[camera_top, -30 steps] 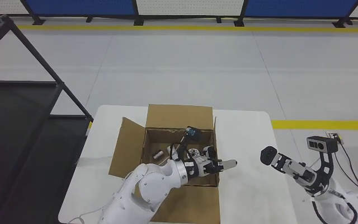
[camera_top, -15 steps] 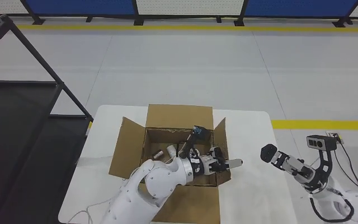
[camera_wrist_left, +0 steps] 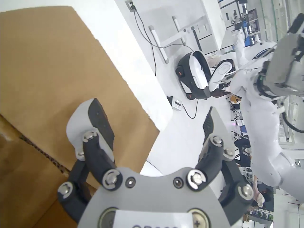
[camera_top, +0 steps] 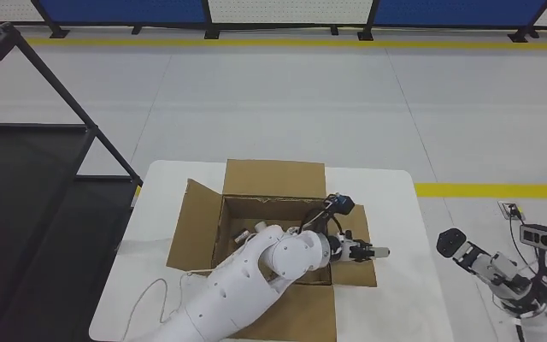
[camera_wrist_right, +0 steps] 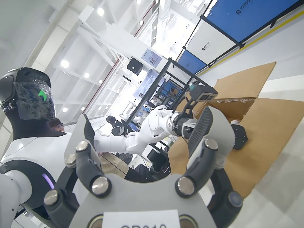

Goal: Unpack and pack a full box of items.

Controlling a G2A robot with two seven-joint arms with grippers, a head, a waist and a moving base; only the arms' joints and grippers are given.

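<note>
An open cardboard box [camera_top: 273,178] sits on the white table [camera_top: 389,299]. My left arm lies across it. The left gripper [camera_top: 376,252] is open and empty just past the box's right flap [camera_top: 357,229]. In the left wrist view one finger [camera_wrist_left: 99,119] lies over that flap [camera_wrist_left: 47,72], and the other hangs beyond the table edge. My right gripper [camera_top: 450,243] is off the table's right side, open and empty [camera_wrist_right: 144,129], facing the box [camera_wrist_right: 261,119]. A small pale item [camera_top: 243,232] lies in the box's left part. The arm hides the rest of the inside.
A black metal rack [camera_top: 51,171] stands to the left of the table. The box's left flap [camera_top: 184,227] and near flap [camera_top: 299,312] are folded outward. Bare table [camera_top: 385,197] lies right of the box.
My left gripper has swept right, and the box's right flap has folded outward and down. The right arm has drawn back to the right, away from the table.
</note>
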